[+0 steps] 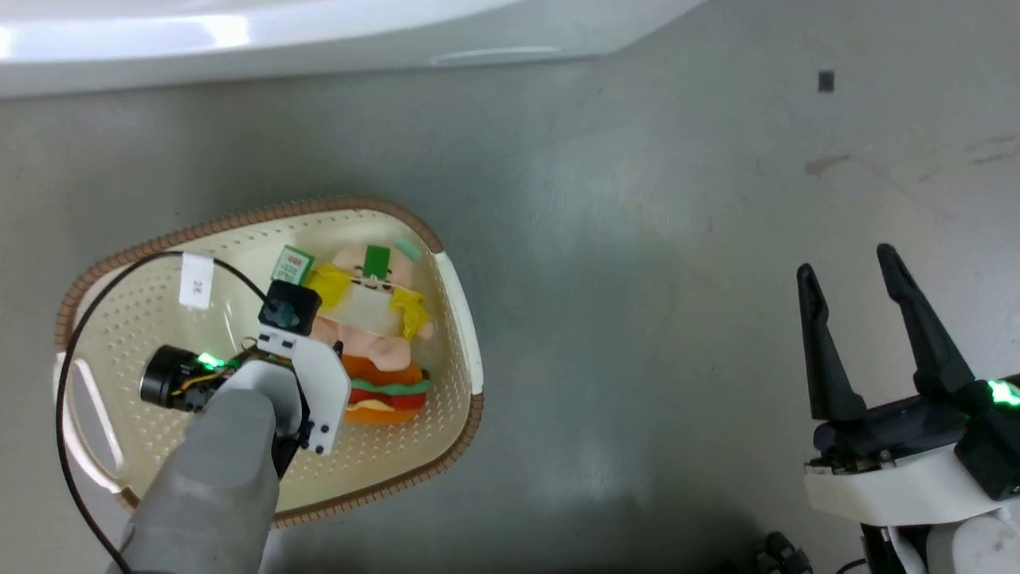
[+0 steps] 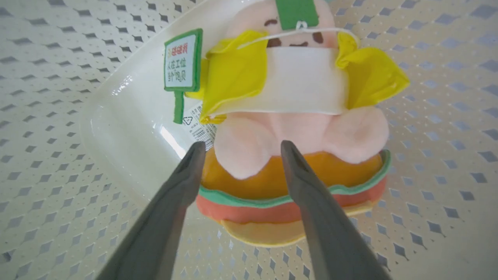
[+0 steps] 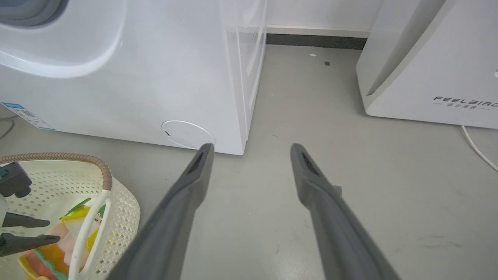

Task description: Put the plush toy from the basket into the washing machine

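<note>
The plush toy lies face up in the cream basket, burger base toward me. In the left wrist view my left gripper is open just above the plush toy, its fingertips either side of one peach leg and not pressing it. The basket's perforated wall surrounds them. My right gripper stands open over bare floor at the lower right, holding nothing. The washing machine stands behind the basket, a bit of its grey gasket showing.
The white FEELBIRD appliance stands to the right with a white cable on the floor. Grey floor spreads between the basket and my right gripper. A black cable loops over the basket from my left arm.
</note>
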